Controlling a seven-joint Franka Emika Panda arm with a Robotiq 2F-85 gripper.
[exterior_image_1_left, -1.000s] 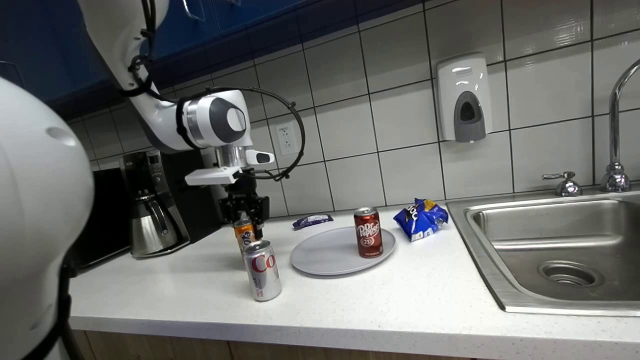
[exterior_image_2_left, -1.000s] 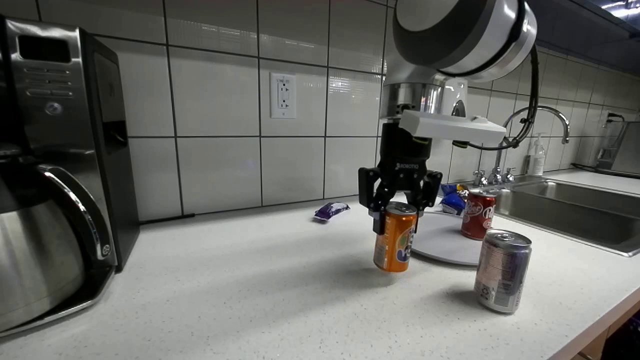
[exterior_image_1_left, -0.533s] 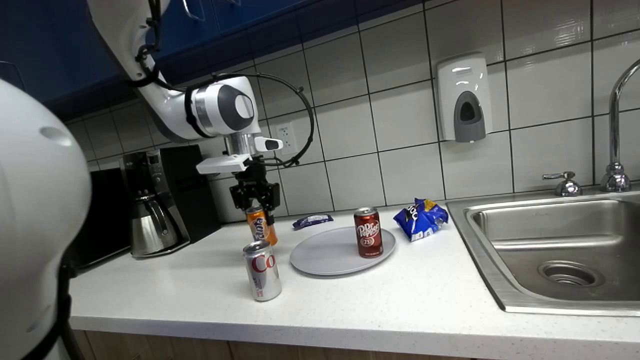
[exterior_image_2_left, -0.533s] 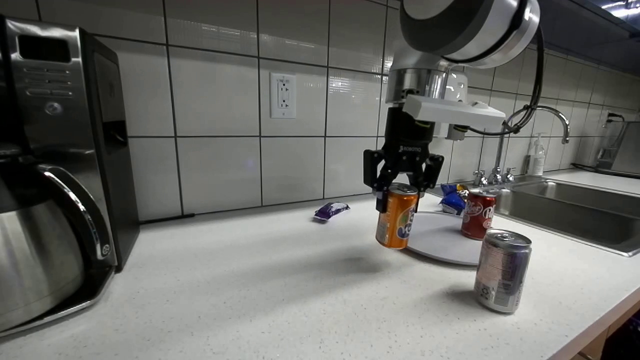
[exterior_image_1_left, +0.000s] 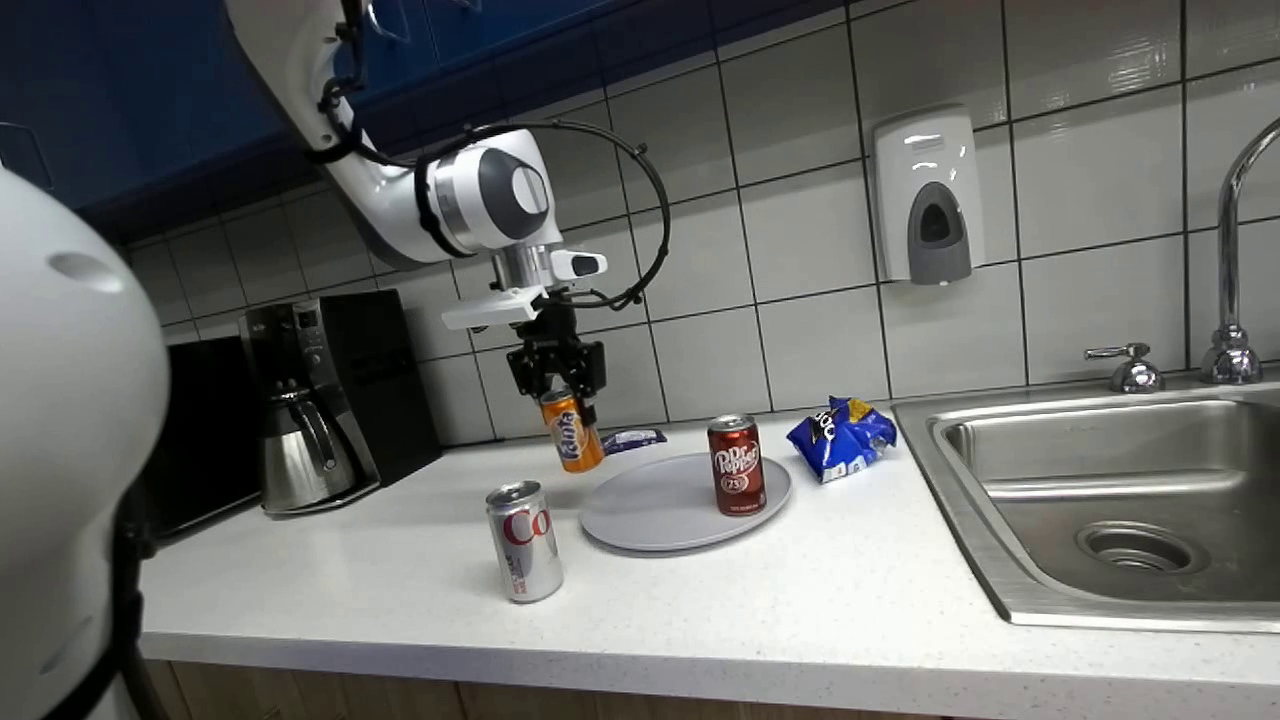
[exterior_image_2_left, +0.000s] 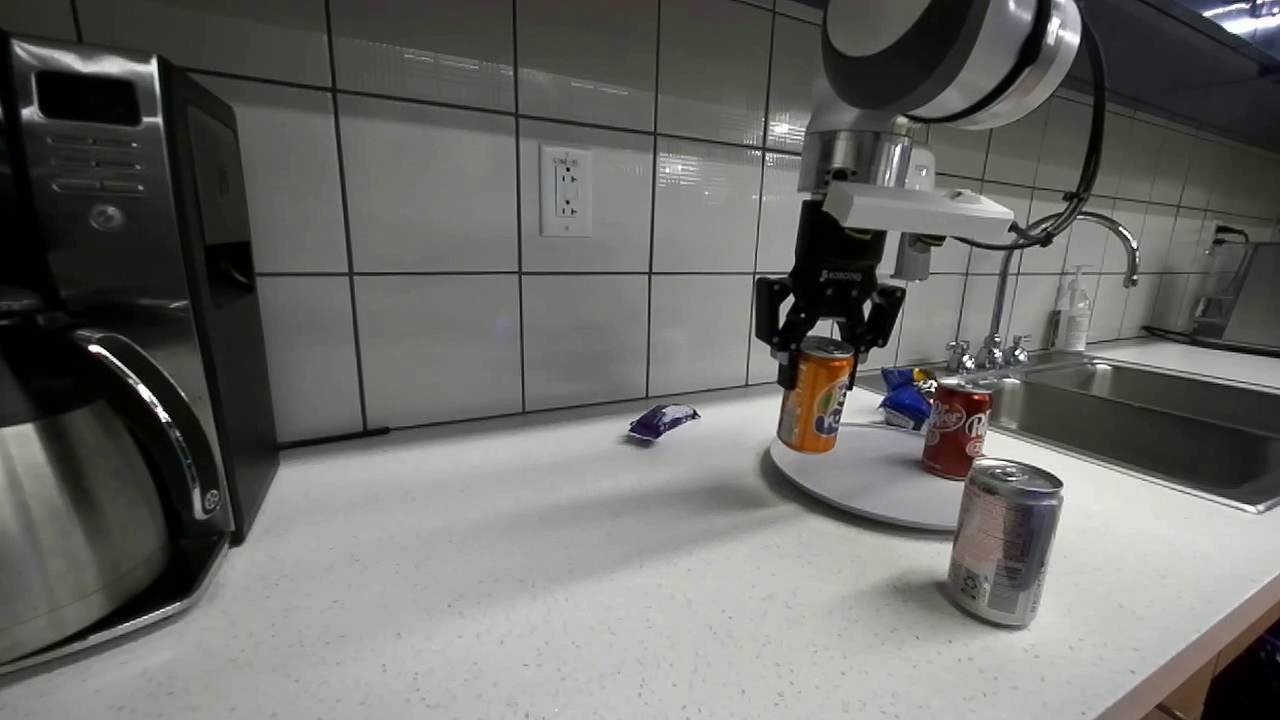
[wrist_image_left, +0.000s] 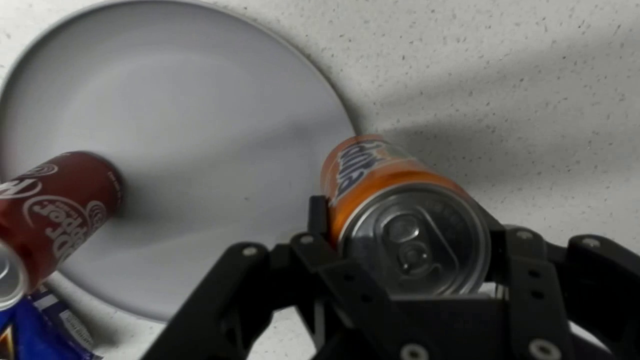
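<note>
My gripper (exterior_image_2_left: 820, 375) is shut on an orange Fanta can (exterior_image_2_left: 815, 415), its fingers on either side of the can's upper part. In an exterior view the can (exterior_image_1_left: 573, 440) hangs slightly tilted above the counter, close to the plate's edge. Seen from the wrist, the can's lid (wrist_image_left: 415, 245) faces the camera and its lower end overlaps the rim of the grey plate (wrist_image_left: 200, 100). A red Dr Pepper can (exterior_image_1_left: 737, 465) stands on that plate. Apart from the plate, a silver Diet Coke can (exterior_image_1_left: 525, 545) stands upright nearer the counter's front edge.
A blue snack bag (exterior_image_1_left: 842, 438) lies behind the plate toward the sink (exterior_image_1_left: 975, 530). Near the tiled wall is a small purple wrapper (exterior_image_2_left: 663, 421). The coffee maker (exterior_image_2_left: 130, 300) stands at the other end of the counter. A soap dispenser (exterior_image_1_left: 930, 195) hangs on the wall.
My gripper has risen and carried the orange can away from the coffee maker, toward the plate. The plate, the two other cans, the bag and the wrapper have stayed put.
</note>
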